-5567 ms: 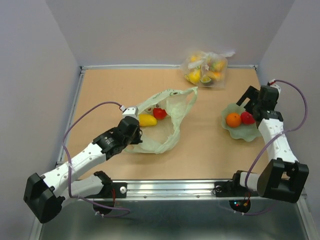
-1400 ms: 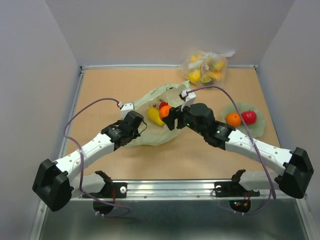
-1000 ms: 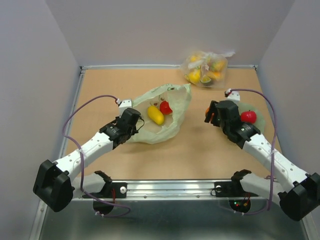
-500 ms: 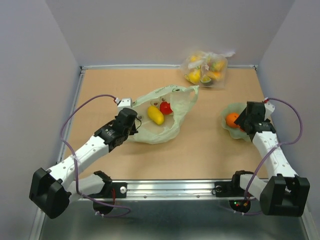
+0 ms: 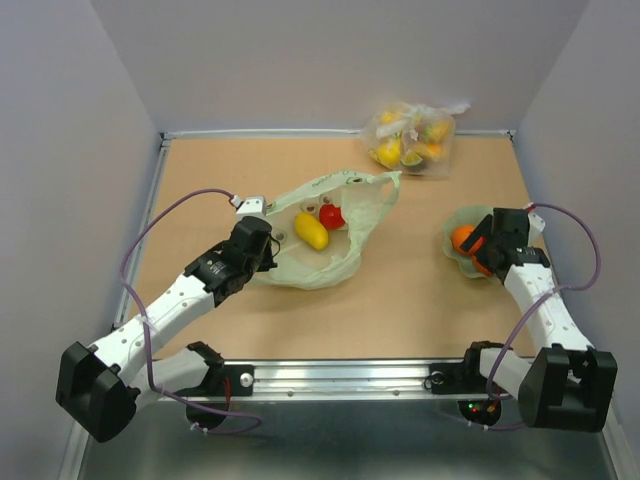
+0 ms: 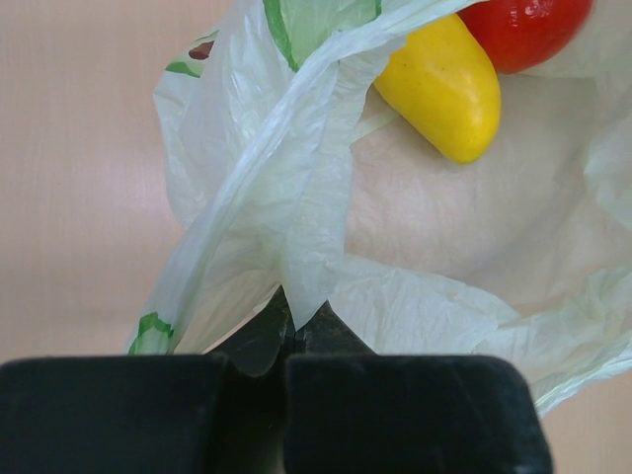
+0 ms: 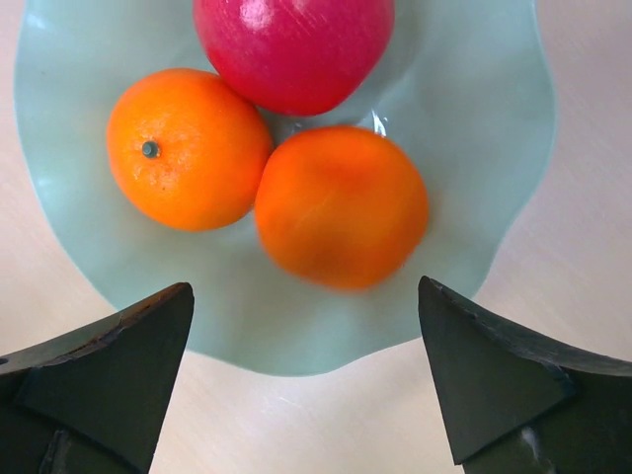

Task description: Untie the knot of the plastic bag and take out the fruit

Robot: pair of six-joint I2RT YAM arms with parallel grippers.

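While my left pincer (image 6: 293, 328) is clamped shut on the plastic bag (image 5: 335, 262), my right pincer (image 7: 304, 288) hangs wide open and empty over the plate (image 7: 494, 128).
Two oranges (image 7: 188, 148) and a red fruit (image 7: 291, 44) sit on that plate under the right jaws. By my reckoning the yellow mango (image 5: 311, 230) and a second red fruit (image 5: 332, 215) are left to fetch. Both lie in the bag's gaping mouth mid-bench (image 5: 420, 300), well left of my right pincer and just beyond my left. The mango's long axis slants far-left to near-right, so I'd close across its width. My left arm is nearer but busy, so the right should cross.
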